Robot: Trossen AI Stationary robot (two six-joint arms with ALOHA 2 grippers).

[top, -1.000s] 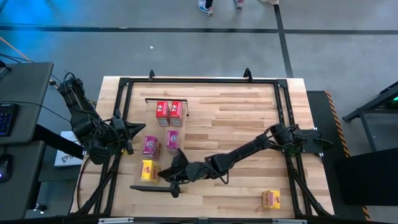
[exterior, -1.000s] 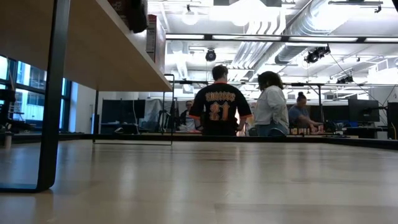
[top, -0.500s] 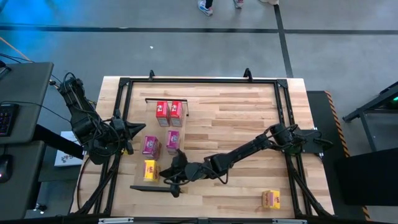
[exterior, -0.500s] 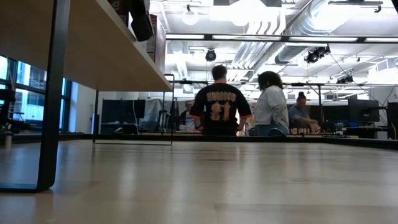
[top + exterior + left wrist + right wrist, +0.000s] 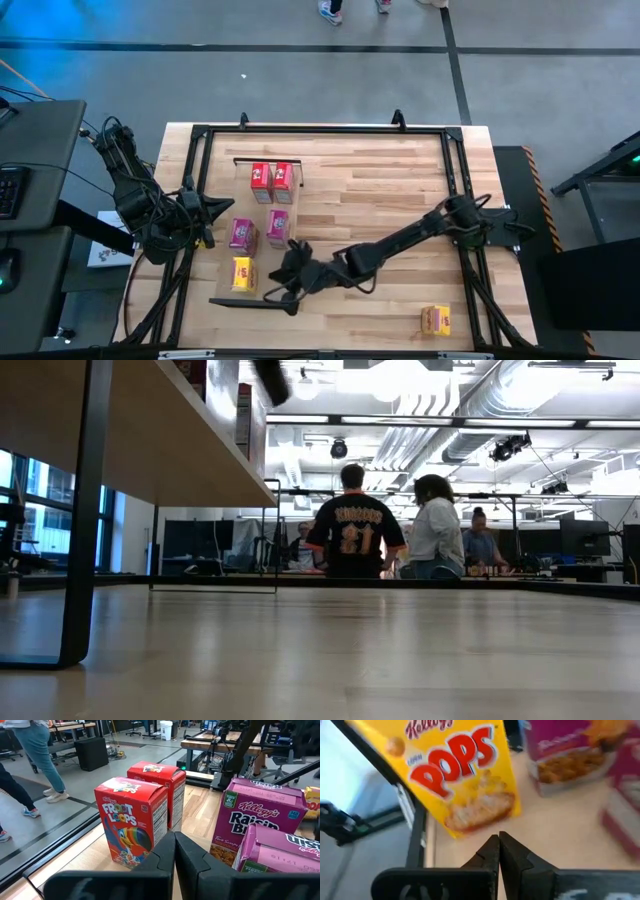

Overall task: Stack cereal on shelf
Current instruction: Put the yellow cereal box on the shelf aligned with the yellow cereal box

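Right claw (image 5: 283, 283) closed, empty, beside glossy yellow cardboard box (image 5: 240, 273) on pale wood shelf (image 5: 262, 232). Left claw (image 5: 211, 212) closed, near red boxes (image 5: 272, 182), magenta boxes (image 5: 243, 234).

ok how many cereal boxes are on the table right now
6: two red side by side at the back, two pink in front of them, one yellow nearer the front, one yellow alone at front right.
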